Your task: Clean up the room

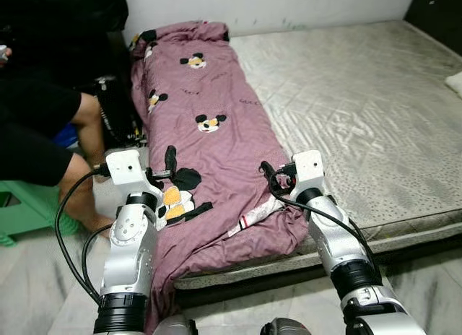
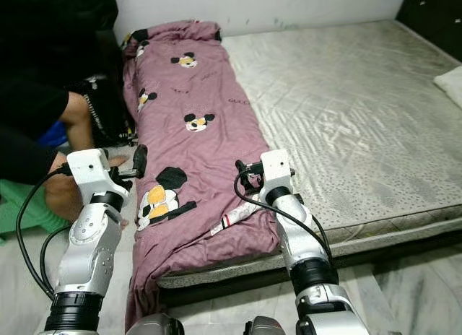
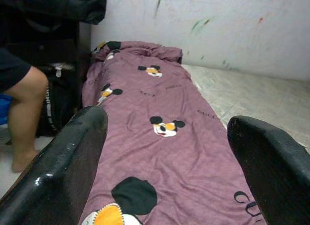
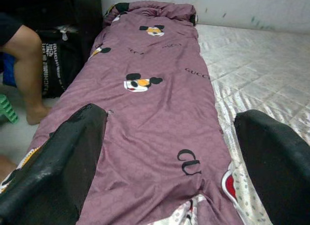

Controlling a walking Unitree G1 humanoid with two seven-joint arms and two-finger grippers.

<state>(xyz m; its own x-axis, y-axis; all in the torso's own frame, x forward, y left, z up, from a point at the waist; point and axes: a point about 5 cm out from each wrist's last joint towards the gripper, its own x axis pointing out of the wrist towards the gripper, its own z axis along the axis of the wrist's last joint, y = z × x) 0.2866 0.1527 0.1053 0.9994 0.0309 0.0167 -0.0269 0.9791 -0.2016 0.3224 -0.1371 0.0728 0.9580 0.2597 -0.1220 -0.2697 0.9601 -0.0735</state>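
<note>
left end effector (image 1: 170, 169) released | right end effector (image 1: 268, 175) released | purple blanket (image 1: 209, 140) under and ahead of both | mattress (image 1: 361, 111) rightward

A home bedroom: bare mattress (image 1: 361, 111), cartoon blanket (image 1: 209, 154)

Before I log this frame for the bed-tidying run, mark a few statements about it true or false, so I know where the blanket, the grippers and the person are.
1. The purple blanket lies folded lengthwise along the left side of the mattress. True.
2. The left gripper is shut on the blanket. False: its fingers are spread wide open above the blanket.
3. The right gripper is open near the blanket's near end. True.
4. A person lies on the mattress. False: the person sits beside the bed, on the robot's left.
5. The blanket is plain. False: it carries cartoon mouse prints.
</note>
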